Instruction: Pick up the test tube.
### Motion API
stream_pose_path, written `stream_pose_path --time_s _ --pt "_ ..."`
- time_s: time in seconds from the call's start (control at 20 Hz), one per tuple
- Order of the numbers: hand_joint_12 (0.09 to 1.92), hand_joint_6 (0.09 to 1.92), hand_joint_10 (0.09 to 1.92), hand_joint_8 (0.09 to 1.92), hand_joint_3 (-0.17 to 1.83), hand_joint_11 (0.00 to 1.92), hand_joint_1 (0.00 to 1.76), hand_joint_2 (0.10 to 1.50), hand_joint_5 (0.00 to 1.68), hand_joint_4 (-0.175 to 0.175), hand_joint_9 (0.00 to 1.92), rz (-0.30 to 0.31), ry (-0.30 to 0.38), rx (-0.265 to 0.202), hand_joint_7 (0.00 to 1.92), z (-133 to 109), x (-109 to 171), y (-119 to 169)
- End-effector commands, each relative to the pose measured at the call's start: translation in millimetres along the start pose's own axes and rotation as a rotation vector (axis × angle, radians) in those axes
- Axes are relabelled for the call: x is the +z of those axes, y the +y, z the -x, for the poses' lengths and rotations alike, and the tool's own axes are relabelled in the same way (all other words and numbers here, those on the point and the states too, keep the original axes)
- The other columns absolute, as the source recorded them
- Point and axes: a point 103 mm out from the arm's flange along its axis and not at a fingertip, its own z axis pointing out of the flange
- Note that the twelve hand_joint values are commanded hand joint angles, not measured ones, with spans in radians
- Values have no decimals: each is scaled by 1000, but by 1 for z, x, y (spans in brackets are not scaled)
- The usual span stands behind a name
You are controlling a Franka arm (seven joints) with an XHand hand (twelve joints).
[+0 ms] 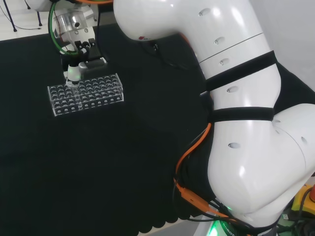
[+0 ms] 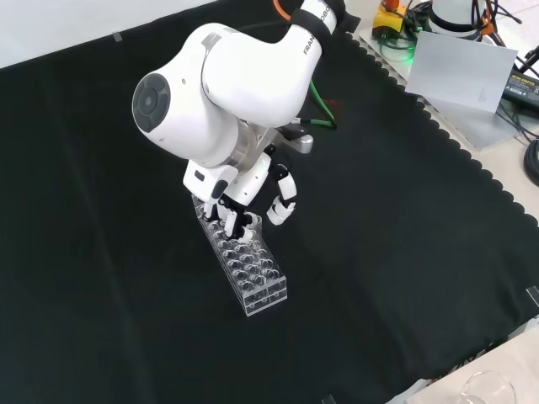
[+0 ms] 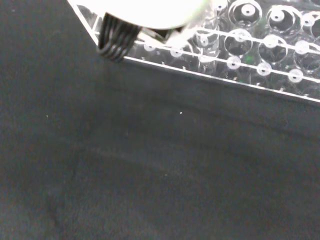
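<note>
Head view, upper left of frame: clear rack (image 1: 84,93) of round wells lies on the black-clothed counter (image 1: 98,172). The hand (image 1: 74,73) sits over the rack's far edge, fingers above the wells. Front view, centre-left: same rack (image 2: 248,271) runs diagonally; the hand (image 2: 240,210) reaches down onto its upper end, fingers curled above the wells, one white finger (image 2: 282,202) bent off to the right. A clear test tube stands in the rack at the fingers, but I cannot tell whether it is pinched. Wrist view: one well by the fingers holds a clear tube.
</note>
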Motion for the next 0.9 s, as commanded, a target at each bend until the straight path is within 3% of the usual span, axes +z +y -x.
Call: stream_pose_path --time_s 0.05,0.15,0.25,0.35,0.65,0.9 --pt "1416 1003 719 794 838 517 1172 553 729 -175 1000 60 25 41 1247 -4 1 0" --pt "1394 973 670 771 828 561 1204 545 829 -175 1097 86 24 51 1332 -5 -2 -1" --pt "1351 872 676 782 710 639 1269 639 1048 -175 1186 118 28 61 1273 -5 -4 -2" --pt "1292 810 715 783 725 761 1341 628 1161 -175 1218 147 39 74 1299 -5 -6 -3" --pt "1217 780 715 798 897 1025 1437 503 1250 -175 1244 198 33 65 1386 -9 -14 -1" --pt "1215 613 637 730 846 1080 1442 513 1291 -175 1294 220 11 50 1424 -10 -20 1"
